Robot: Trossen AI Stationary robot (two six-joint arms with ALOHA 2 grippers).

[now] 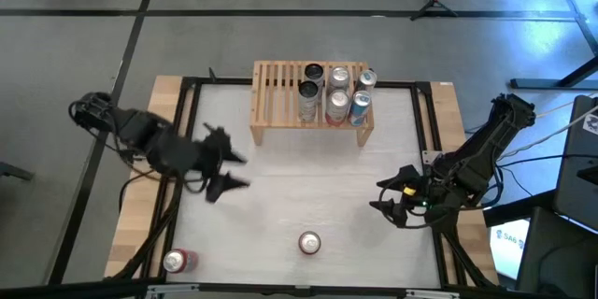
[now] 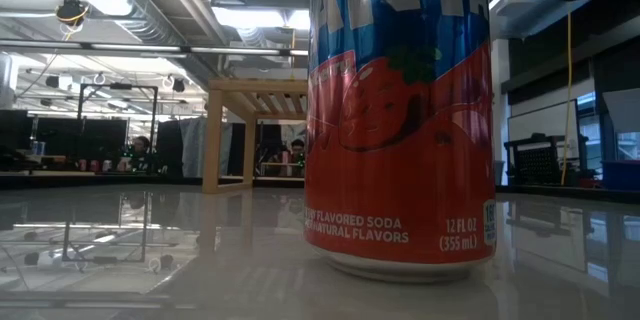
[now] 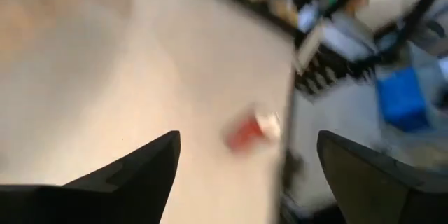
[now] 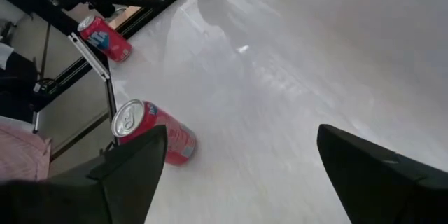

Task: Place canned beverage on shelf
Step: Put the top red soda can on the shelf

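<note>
A red and blue soda can (image 1: 309, 242) stands upright on the white table near its front edge. It fills the low view (image 2: 400, 120) and shows in the right wrist view (image 4: 157, 131). The light-wood shelf (image 1: 276, 89) stands at the far middle, with several cans (image 1: 334, 93) upright on the right part of its slatted top. My left gripper (image 1: 241, 170) is open and empty over the table's left middle. Its wrist view (image 3: 245, 175) is blurred and shows a red can (image 3: 248, 129) ahead. My right gripper (image 1: 376, 196) is open and empty at the right, its fingers pointing toward the table's left.
A second red can (image 1: 176, 261) sits on the white table at the front left, just inside the black frame rail (image 1: 177, 149). It also shows in the right wrist view (image 4: 105, 38). The left part of the shelf's top is bare slats.
</note>
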